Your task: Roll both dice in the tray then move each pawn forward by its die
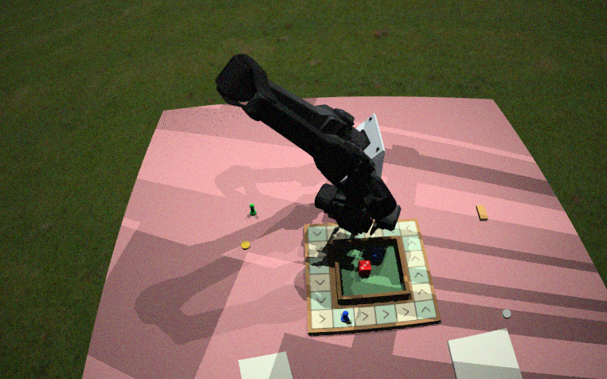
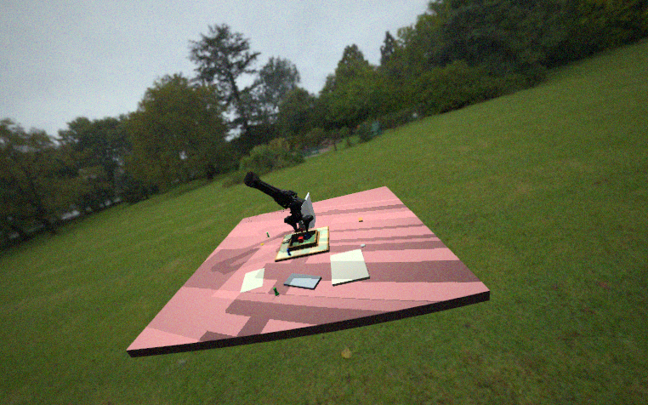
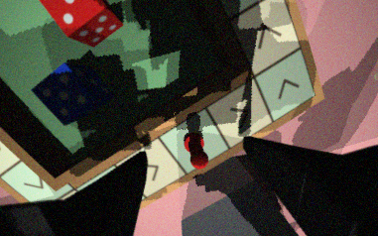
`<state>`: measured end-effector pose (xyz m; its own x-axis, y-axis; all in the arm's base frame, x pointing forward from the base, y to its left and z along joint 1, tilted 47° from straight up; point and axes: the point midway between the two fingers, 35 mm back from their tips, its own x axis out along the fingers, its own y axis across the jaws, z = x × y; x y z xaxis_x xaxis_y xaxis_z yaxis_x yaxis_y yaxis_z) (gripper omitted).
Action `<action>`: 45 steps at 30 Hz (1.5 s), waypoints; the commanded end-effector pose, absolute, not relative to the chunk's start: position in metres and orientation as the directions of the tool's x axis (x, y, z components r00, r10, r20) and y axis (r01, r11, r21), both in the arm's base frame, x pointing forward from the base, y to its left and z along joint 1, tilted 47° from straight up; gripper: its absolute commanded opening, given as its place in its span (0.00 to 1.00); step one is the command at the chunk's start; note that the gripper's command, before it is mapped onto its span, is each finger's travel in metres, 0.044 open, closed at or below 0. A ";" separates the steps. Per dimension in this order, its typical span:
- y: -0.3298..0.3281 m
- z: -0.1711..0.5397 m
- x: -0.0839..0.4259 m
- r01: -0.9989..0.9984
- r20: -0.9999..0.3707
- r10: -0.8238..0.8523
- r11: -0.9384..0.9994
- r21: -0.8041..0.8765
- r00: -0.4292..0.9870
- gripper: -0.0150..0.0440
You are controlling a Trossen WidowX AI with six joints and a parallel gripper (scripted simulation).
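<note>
Both dice are in the tray (image 1: 373,296) (image 2: 304,247) (image 3: 80,174), the red die (image 1: 364,267) (image 2: 300,239) (image 3: 80,21) beside the blue die (image 1: 377,255) (image 2: 307,236) (image 3: 64,97), so I count the roll as done. My tool (image 1: 353,233) (image 2: 301,231) (image 3: 195,149) is spread, pinching nothing, with the red pawn (image 3: 198,159) between its fingers on a pale green square of the board (image 1: 385,313) (image 2: 324,242) (image 3: 283,92); I judge its move is probably just made, though I can't confirm the count from here. The blue pawn (image 1: 345,317) (image 2: 288,253) stands on the side opposite my arm, and I reckon its move is left, then backing the arm away from everything.
</note>
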<state>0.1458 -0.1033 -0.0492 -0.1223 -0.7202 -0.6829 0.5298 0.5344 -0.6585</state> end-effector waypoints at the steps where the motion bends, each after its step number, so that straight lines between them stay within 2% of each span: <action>1: -0.093 -0.042 0.149 0.533 -0.687 -0.717 0.538 -0.653 -0.119 1.00; 9: -0.069 -0.017 0.151 0.524 -0.680 -0.722 0.535 -0.663 -0.124 1.00; 12: -0.068 -0.015 0.170 0.462 -0.683 -0.720 0.567 -0.682 -0.123 0.87; 18: -0.075 -0.005 0.244 0.186 -0.688 -0.716 0.664 -0.724 -0.118 0.60; 25: -0.099 0.007 0.320 -0.102 -0.700 -0.703 0.711 -0.696 -0.122 0.59; 32: -0.130 0.020 0.372 -0.402 -0.679 -0.725 0.659 -0.635 -0.115 0.59; 45: -0.142 0.012 0.372 -0.410 -0.678 -0.726 0.657 -0.633 -0.115 0.59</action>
<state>0.3744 -0.1337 0.0198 -0.1056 -0.7215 -0.6843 -0.3991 0.6610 -0.6354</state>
